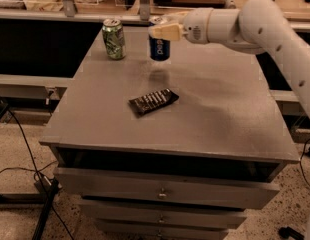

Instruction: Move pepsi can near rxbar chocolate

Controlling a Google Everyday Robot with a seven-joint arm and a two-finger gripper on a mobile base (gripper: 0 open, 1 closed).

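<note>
The blue pepsi can [159, 48] hangs upright above the back of the grey cabinet top [215, 119], held by its top. My gripper [164, 30] is shut on the pepsi can from the right side. The rxbar chocolate [153, 101], a dark flat wrapper, lies on the cabinet top in front of and below the can, a can's height or so away. The white arm reaches in from the right.
A green-and-white patterned can [114, 39] stands at the back left of the cabinet top, left of the pepsi can. A shelf and rail run behind the cabinet. Drawers [160, 194] sit below the front edge; cables lie on the floor at left.
</note>
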